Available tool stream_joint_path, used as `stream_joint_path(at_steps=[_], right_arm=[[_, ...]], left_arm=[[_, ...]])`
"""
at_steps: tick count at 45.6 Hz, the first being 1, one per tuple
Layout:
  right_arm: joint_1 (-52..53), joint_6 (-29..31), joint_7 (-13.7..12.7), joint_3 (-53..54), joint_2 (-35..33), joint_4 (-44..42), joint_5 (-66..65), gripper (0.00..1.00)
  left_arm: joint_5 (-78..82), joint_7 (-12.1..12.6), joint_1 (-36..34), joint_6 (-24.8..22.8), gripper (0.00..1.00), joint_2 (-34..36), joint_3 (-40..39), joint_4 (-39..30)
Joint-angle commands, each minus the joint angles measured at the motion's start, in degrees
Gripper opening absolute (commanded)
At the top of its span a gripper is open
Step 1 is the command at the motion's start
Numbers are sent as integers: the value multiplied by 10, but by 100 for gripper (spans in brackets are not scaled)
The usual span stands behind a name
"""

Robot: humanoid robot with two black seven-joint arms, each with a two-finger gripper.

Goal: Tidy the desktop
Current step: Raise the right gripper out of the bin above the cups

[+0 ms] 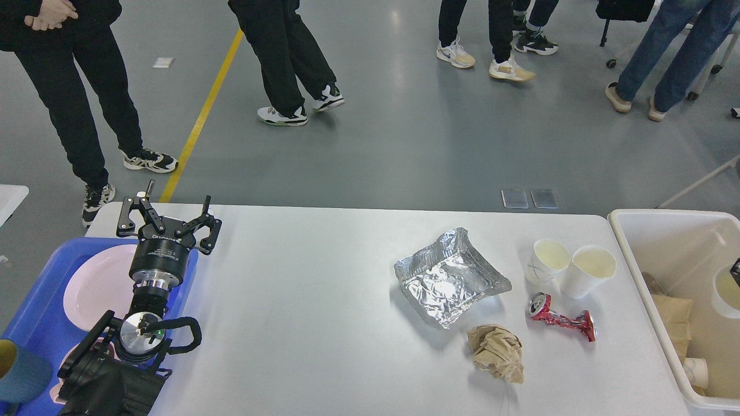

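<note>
Left gripper (167, 216): my fingers spread wide, empty.
Tray (34, 315): under it, holding a plate (95, 283).
Desktop (300, 323): beneath, stretching right.
Bin (639, 254): far right, holding crumpled paper (673, 315).
Right gripper: only a fingertip seen, at the right edge.

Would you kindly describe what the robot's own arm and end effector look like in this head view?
Mostly the left arm shows. It is black, built of cylindrical segments with polished silver metal rings and a silver disc at one joint. A black cable loops beside that joint, where a small green light glows. The left end effector is black, with two linkage-style fingers and faint lettering on its body. The right arm is out of view except for a black fingertip at the right edge.
</note>
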Motion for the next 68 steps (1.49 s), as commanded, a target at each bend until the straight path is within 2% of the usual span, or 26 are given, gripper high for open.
stream_joint_path(at_steps=[1,11,19,30,43,44,45,48,49,68], right_arm=[[-140,-55,-1,93,18,-101,2,0],[-329,-257,-1,147,113,-224,4,0],[-411,-353,-5,145,176,-267,4,0],[-430,-368,-17,180,177,-284,5,0],[-426,-369,-18,187,173,-283,4,0],[-426,-370,-17,187,173,-283,4,10],[-426,-370,-17,187,173,-283,4,28],[-420,-379,-16,187,172,-284,4,91],[-418,-382,-16,187,172,-284,4,100],[-376,-366,-12,180,167,-259,2,100]], left_arm=[[0,0,0,0,96,0,0,0],[0,0,0,0,96,0,0,0],[0,0,0,0,96,0,0,0],[0,0,0,0,96,0,0,0],[0,0,0,0,96,0,0,1],[0,0,0,0,96,0,0,0],[0,0,0,0,96,0,0,0],[0,0,0,0,96,0,0,0],[0,0,0,0,96,0,0,1],[0,0,0,0,96,0,-1,0]])
